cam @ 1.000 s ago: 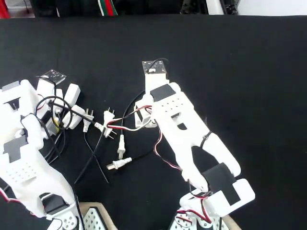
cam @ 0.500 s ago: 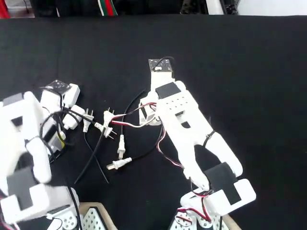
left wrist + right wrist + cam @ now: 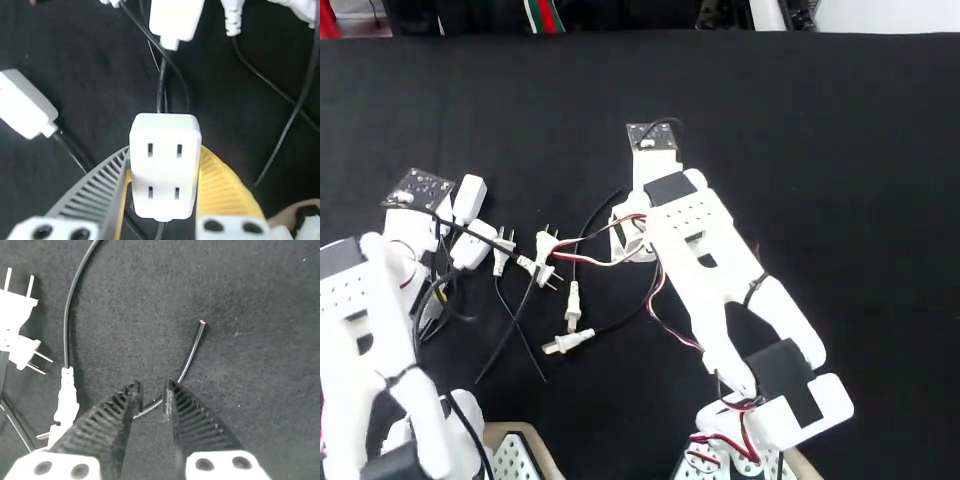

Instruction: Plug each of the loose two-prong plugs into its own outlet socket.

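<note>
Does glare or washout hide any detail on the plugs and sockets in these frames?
High view: the white left arm washes out against the black cloth, losing surface detail. Left wrist view: the outlet block is evenly lit, slots clear. Right wrist view: even light, no glare, the plug prongs distinct.

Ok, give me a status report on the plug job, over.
Left gripper shut on outlet block. Right gripper open, astride black cable. Loose plugs lying on table, none plugged in.
</note>
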You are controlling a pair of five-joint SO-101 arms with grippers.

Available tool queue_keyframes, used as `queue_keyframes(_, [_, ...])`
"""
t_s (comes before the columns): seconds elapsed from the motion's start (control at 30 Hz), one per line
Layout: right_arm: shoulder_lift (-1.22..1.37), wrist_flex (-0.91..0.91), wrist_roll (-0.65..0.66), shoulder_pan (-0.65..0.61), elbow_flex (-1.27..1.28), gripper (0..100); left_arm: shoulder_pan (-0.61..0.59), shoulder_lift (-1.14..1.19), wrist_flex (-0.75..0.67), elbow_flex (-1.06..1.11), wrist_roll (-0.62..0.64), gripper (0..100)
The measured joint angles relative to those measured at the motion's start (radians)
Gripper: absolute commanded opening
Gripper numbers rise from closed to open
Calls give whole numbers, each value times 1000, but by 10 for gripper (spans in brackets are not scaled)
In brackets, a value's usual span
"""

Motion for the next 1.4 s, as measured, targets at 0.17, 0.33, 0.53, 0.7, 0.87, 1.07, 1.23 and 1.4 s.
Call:
queue_keyframes(0.17, [0,12,2,32,0,85,37,-140,115,28,-23,30])
queue_keyframes(0.33, [0,57,32,35,0,86,138,-353,256,106,-44,30])
queue_keyframes(0.53, [2,60,32,-95,0,86,258,-635,313,273,-78,30])
queue_keyframes(0.7, [2,72,41,-130,0,86,239,-726,259,364,-133,30])
queue_keyframes(0.87, [2,71,147,-166,37,85,101,-735,215,364,-133,29])
queue_keyframes(1.07, [34,-63,238,-273,40,83,-138,-735,161,364,-97,30])
queue_keyframes(1.23, [212,-169,239,-313,-3,82,-259,-735,120,364,-72,30])
queue_keyframes(1.4, [434,-129,241,-318,-207,82,-269,-735,114,364,-69,30])
